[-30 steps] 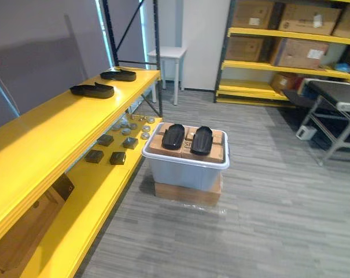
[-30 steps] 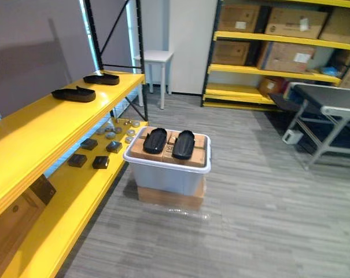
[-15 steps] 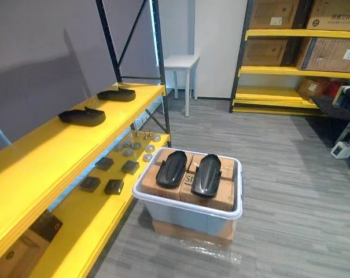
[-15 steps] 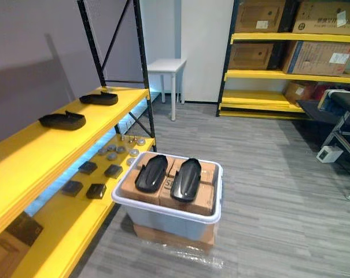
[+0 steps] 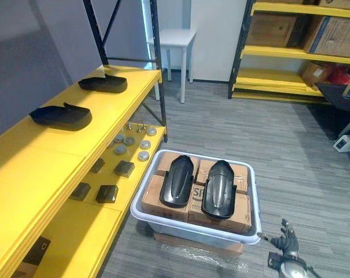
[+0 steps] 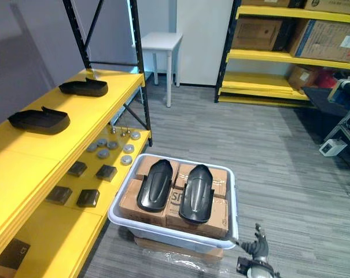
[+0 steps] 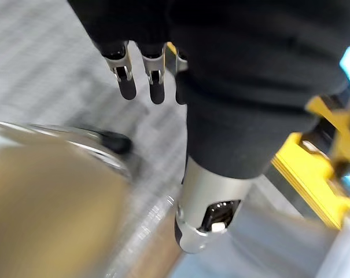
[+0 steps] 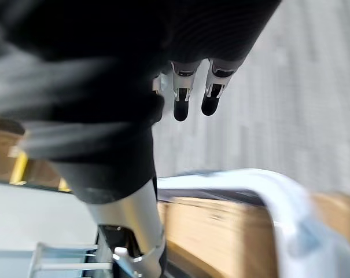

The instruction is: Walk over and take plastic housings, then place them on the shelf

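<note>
Two black plastic housings (image 5: pixel 176 180) (image 5: pixel 219 188) lie side by side on cardboard boxes inside a pale tub (image 5: pixel 163 220) on the floor, just in front of me. Two more black housings (image 5: pixel 61 116) (image 5: pixel 103 83) rest on the top board of the yellow shelf (image 5: pixel 41 168) to my left. My right hand (image 5: pixel 286 237) hangs low beside the tub's near right corner, fingers (image 8: pixel 182 95) relaxed and holding nothing. In the left wrist view my left hand (image 7: pixel 126 75) hangs with straight fingers above the grey floor, also holding nothing.
The lower shelf board carries small dark blocks (image 5: pixel 107 193) and metal discs (image 5: pixel 130 142). A white table (image 5: pixel 176 39) stands at the back. Yellow racks with cardboard boxes (image 5: pixel 290 52) line the far right. The tub sits on a flat carton (image 5: pixel 198 246).
The camera has come closer to the tub and tilted down, so tub and shelf look larger. My right hand has come into sight at the lower right.
</note>
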